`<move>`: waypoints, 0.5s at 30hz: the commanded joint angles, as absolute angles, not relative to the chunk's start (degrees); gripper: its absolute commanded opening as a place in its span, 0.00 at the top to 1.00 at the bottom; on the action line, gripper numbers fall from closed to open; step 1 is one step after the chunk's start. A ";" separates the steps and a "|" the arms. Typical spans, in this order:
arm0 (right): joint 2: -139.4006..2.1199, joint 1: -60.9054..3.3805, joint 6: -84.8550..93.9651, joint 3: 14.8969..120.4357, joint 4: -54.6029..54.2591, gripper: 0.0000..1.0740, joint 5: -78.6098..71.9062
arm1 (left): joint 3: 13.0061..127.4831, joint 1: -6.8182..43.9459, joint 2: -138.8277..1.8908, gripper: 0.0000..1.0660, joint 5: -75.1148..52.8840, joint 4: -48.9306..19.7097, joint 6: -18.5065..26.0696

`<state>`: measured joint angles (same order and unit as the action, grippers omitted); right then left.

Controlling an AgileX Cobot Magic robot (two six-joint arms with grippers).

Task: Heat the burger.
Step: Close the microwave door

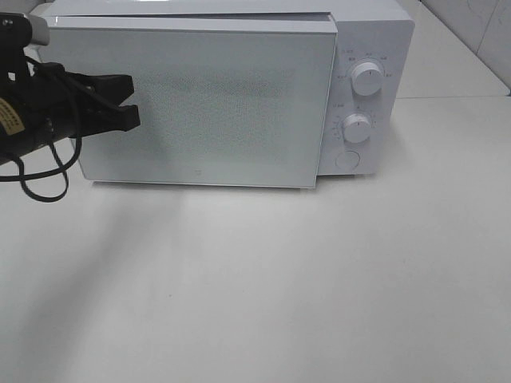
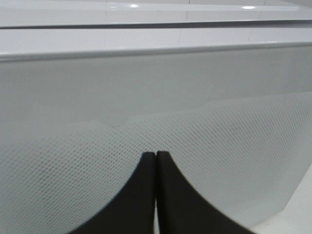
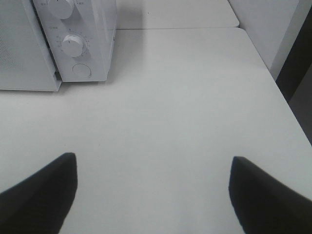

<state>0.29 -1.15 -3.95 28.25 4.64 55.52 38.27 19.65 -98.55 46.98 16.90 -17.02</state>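
Plainly, the burger shows in none of our three views. We judge that it sits inside the microwave point(image 1: 375, 32), though the frosted, dotted door point(image 1: 207, 104) hides whatever is within. Our left gripper point(image 1: 132, 101) has its jaws pressed together on nothing, and its tips point at the half of the door far from the dials. In the wrist view they stand very near the dotted panel, but we cannot tell whether they touch it. The door's free edge beside the dials stands a little proud of the cabinet, so we take the step in hand to be pushing it fully home. To do that well we should meet the panel squarely with the clenched tips, not at a slant. We should also push nearer the free edge, where the door turns more easily and the push is less likely to shove the whole oven back across the table point(image 1: 279, 279). We should press slowly until the gap closes. Our right gripper point(image 3: 152, 161) hangs above bare table with its jaws wide apart and empty, off to the side of the lower dial point(image 1: 357, 128). From there it can go for the dials afterwards.
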 commanded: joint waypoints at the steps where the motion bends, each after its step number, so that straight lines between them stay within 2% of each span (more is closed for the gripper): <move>1: 1.95 -0.69 -3.61 28.13 4.81 0.30 55.00 | 40.62 21.83 -99.75 1.00 46.93 14.61 -17.70; 7: 1.95 -0.69 -3.61 28.13 4.81 0.30 55.00 | 44.58 25.78 -103.53 1.00 46.47 11.00 -17.65; 10: 1.95 -0.69 -3.61 28.13 4.81 0.30 55.00 | 45.15 26.18 -103.82 1.00 45.89 10.20 -17.48; 15: 1.95 -0.69 -3.61 28.13 4.81 0.30 55.00 | 50.71 28.99 -106.51 1.00 41.25 6.93 -14.55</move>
<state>0.29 -1.15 -3.95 28.25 4.64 55.52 48.36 27.96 -105.71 42.46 8.88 -15.93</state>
